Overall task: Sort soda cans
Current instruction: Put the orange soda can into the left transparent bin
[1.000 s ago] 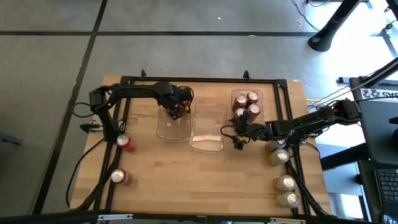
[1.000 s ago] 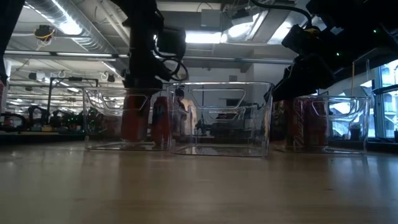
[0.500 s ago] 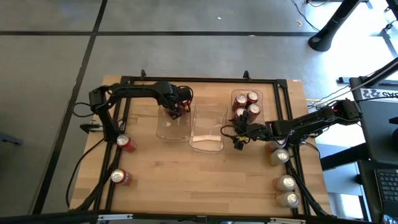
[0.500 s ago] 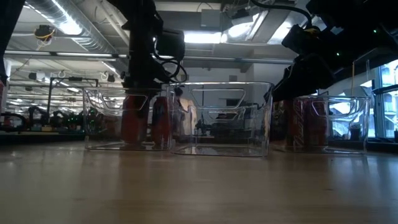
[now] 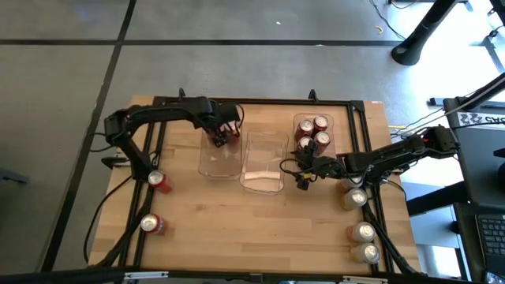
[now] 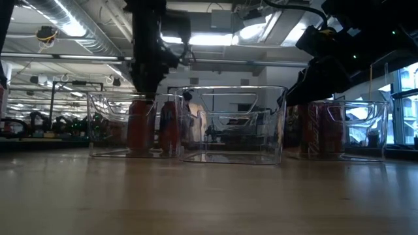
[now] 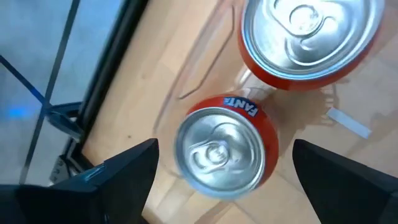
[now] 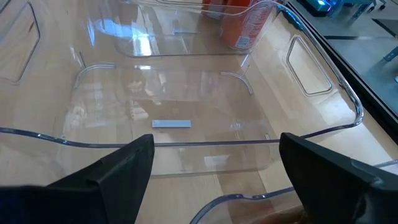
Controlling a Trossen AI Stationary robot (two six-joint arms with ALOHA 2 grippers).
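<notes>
My left gripper (image 5: 222, 136) hangs open above the left clear bin (image 5: 219, 160). Two red soda cans stand upright on this bin's floor. One red can (image 7: 221, 152) is straight below my left gripper (image 7: 221, 186), whose fingers stand on either side of it and above it without touching. The other red can (image 7: 305, 34) stands beside it. In the low view both cans (image 6: 140, 127) show under my left gripper (image 6: 149, 88). My right gripper (image 5: 303, 177) waits open at the empty middle bin (image 8: 174, 112).
The right bin (image 5: 313, 136) holds several red cans. Two red cans (image 5: 160, 181) (image 5: 152, 225) stand on the table at the left. Four pale cans (image 5: 354, 198) (image 5: 363, 232) (image 5: 368, 252) stand at the right. A black frame (image 5: 252, 102) borders the table.
My left gripper has risen from the red can in the left bin and now stands clear above it. The can stays upright on the bin floor.
</notes>
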